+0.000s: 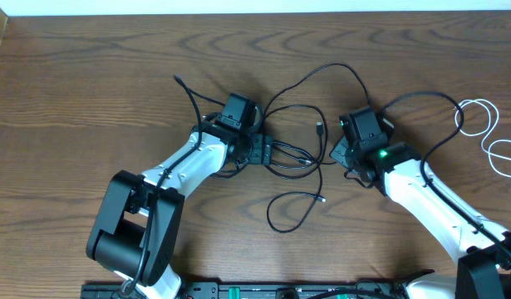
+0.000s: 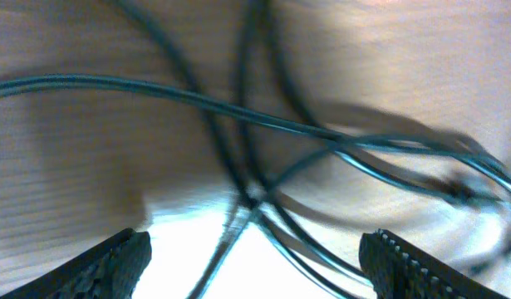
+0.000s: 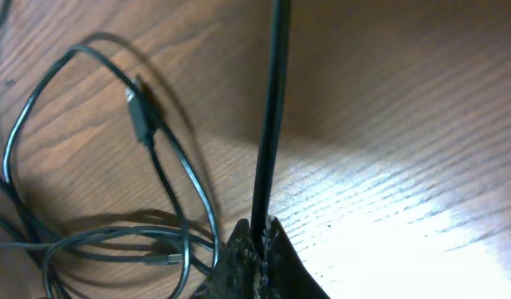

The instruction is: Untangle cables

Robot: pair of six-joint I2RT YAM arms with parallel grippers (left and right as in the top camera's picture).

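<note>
Our left end effector point(image 2: 255, 262) hovers low, jaws wide, over thin black cables point(image 1: 297, 159) crossing mid-frame on the wood-grain bench point(image 1: 89, 83). Our right end effector point(image 3: 259, 242) pinches one taut black cord point(image 3: 272, 108); a white cable point(image 1: 494, 119) loops far right.

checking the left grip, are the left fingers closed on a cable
No, the left fingers stand wide apart, with the black cables running loose between them.
</note>
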